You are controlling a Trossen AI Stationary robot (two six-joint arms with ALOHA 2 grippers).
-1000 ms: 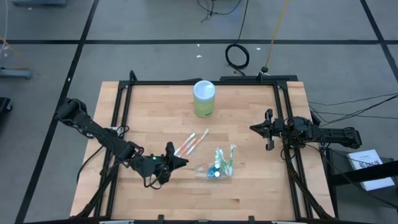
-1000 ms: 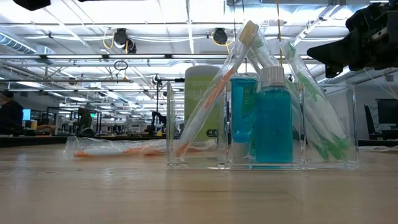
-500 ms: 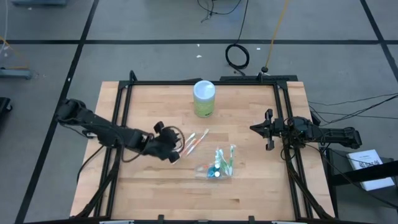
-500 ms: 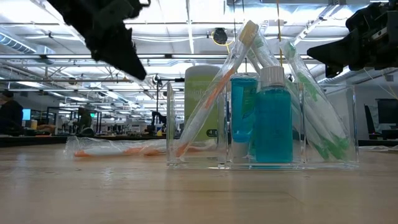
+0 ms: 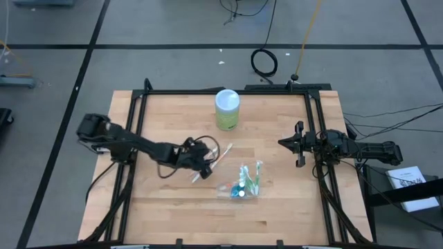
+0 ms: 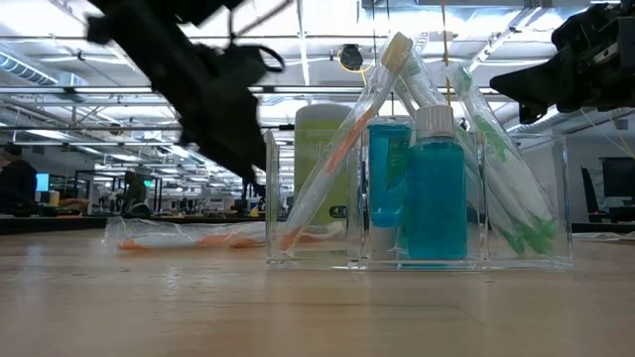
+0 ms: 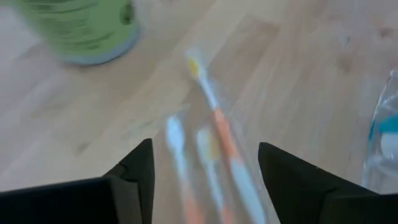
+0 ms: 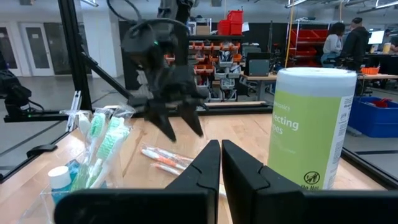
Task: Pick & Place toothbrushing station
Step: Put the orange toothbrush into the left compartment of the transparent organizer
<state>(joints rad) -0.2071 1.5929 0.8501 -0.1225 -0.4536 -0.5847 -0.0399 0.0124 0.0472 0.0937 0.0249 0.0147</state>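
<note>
Left gripper (image 5: 202,166) fingers (image 7: 134,168) spread wide above orange toothbrushes (image 7: 214,146)

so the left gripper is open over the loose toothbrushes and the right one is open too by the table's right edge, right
Not quite. The right gripper is shut: the right wrist view shows its fingers pressed together. The rest holds: the left gripper is open over the loose toothbrushes, and the right one sits by the table's right edge.
</note>
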